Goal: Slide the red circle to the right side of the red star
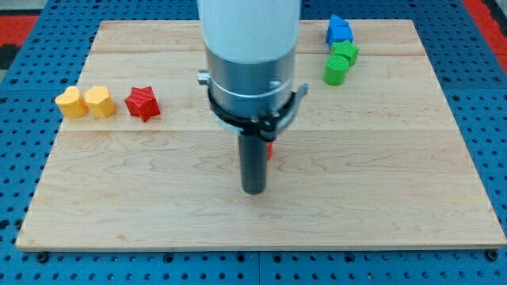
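Observation:
The red star (142, 103) lies at the left of the wooden board (380, 174). The red circle (269, 149) is almost wholly hidden behind my rod near the board's middle; only a thin red sliver shows at the rod's right edge. My tip (253, 191) rests on the board just below and slightly left of that sliver, far to the right of the red star. Whether the rod touches the red circle cannot be told.
Two yellow blocks (71, 102) (100, 101) sit side by side left of the red star. At the top right are two blue blocks (339, 30) and two green blocks (344, 52) (336, 71) in a cluster. The arm's white and grey body hides the board's top middle.

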